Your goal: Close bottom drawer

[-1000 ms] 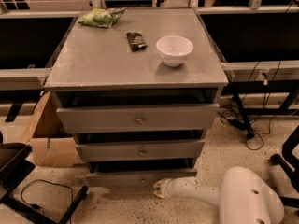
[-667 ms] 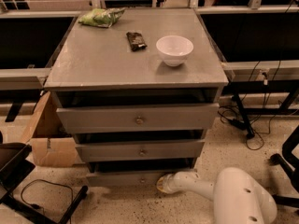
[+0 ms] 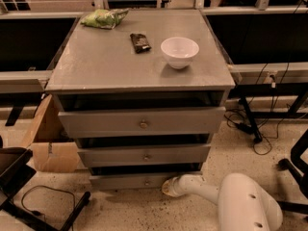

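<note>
The grey cabinet has three drawers. The bottom drawer (image 3: 127,180) is the lowest, with a slim front panel and a small brass knob (image 3: 146,181); its front sits slightly out from the cabinet. The middle drawer (image 3: 144,155) and top drawer (image 3: 142,121) are above it. My white arm reaches in low from the bottom right, and its gripper (image 3: 167,187) is right at the bottom drawer's front panel, just right of the knob, close to the floor.
On the cabinet top (image 3: 106,64) are a white bowl (image 3: 179,51), a dark packet (image 3: 140,42) and a green bag (image 3: 104,18). A cardboard box (image 3: 48,143) stands left of the cabinet. Cables (image 3: 255,134) and a chair base (image 3: 293,165) lie right.
My arm and gripper have moved forward along the floor, from a little off the cabinet to right against the bottom drawer's front. The drawer front looks further in.
</note>
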You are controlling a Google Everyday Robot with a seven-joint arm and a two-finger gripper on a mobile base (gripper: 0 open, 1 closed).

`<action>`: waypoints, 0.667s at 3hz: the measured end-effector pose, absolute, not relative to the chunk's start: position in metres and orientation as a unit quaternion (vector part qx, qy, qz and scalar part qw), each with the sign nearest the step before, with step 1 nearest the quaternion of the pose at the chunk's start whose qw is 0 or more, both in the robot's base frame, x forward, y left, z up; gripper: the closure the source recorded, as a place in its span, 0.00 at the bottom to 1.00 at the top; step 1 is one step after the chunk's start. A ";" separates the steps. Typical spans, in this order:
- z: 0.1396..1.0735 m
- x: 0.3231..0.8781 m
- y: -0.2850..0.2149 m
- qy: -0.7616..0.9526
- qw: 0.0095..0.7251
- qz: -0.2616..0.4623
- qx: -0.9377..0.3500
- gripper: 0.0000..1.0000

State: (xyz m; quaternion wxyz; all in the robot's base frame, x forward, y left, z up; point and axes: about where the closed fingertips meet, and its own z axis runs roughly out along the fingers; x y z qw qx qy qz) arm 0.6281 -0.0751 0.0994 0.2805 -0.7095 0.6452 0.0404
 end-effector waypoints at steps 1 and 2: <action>0.100 0.637 -0.078 0.649 0.282 0.036 -0.706 1.00; 0.102 0.651 -0.083 0.655 0.288 0.028 -0.699 1.00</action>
